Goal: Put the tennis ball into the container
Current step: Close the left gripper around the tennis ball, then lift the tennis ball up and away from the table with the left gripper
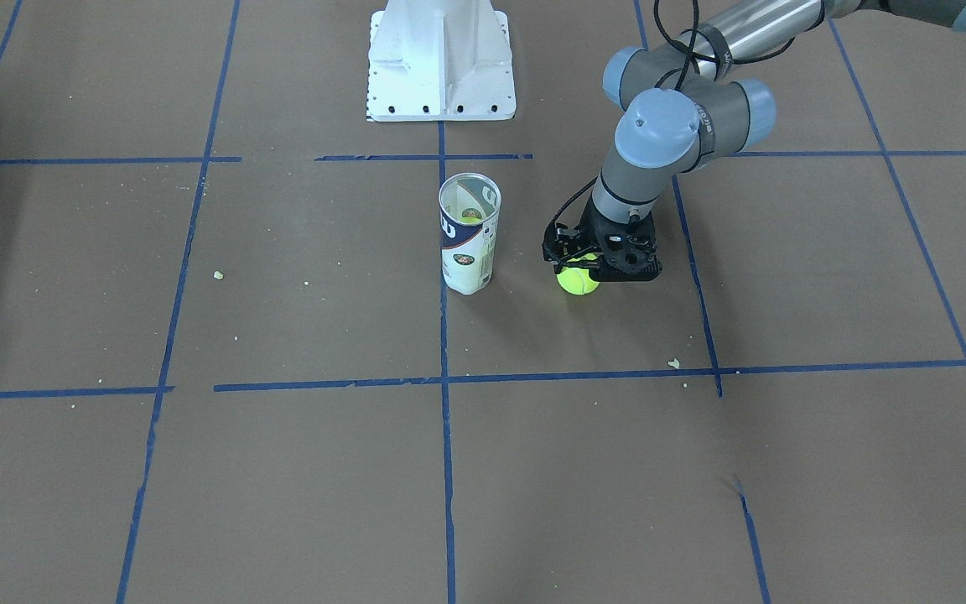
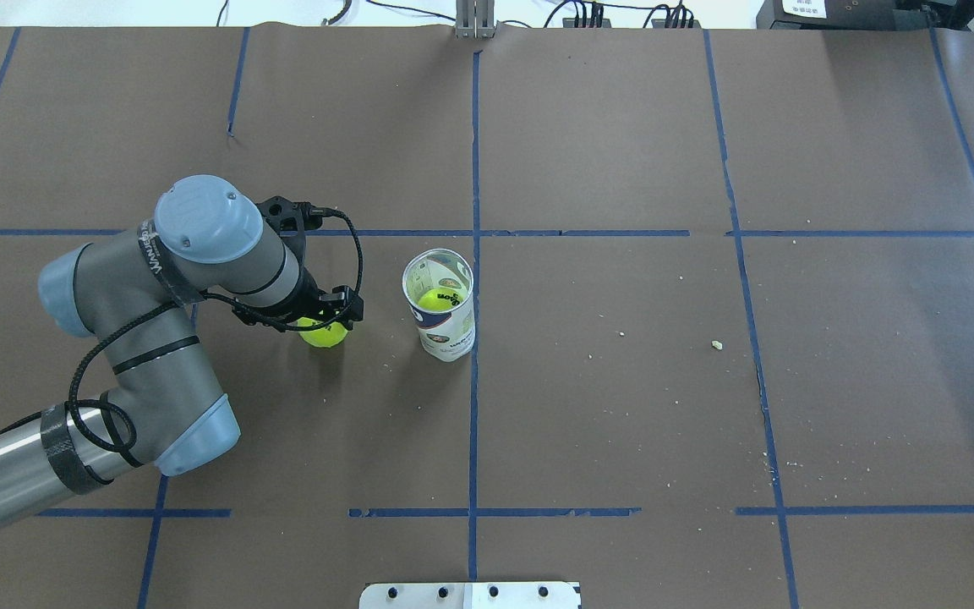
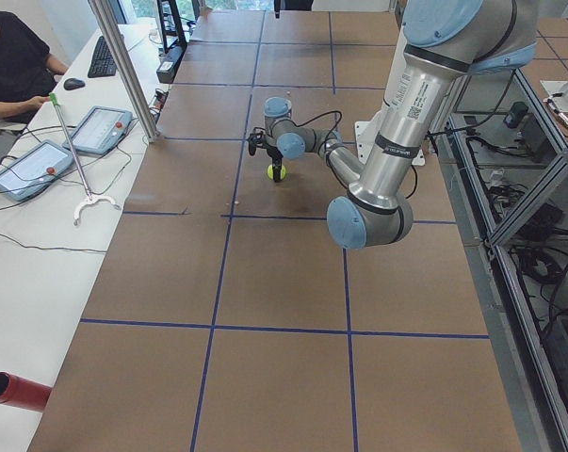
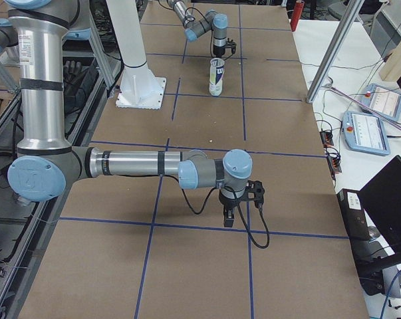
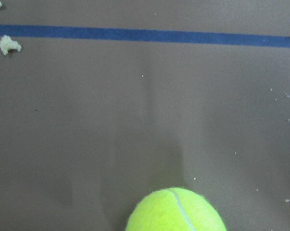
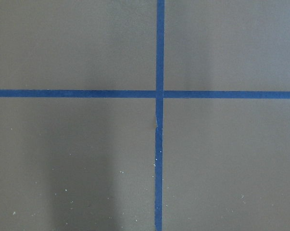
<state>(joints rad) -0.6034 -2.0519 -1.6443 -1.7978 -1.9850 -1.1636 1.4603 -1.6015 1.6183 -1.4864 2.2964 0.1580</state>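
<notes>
A white "W" is seen on the dark label of the container (image 4: 217,66). Black lettering is carried by the ball inside the container (image 2: 440,299), but it cannot be read with certainty. Print on the left arm (image 2: 199,224), along its wrist strap (image 2: 149,251) and on a white sticker (image 3: 411,94), is too small to be made out.

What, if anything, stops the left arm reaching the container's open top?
Likely nothing, so yes: the left gripper sits beside the upright container, whose mouth is open, with nothing standing between them.
</notes>
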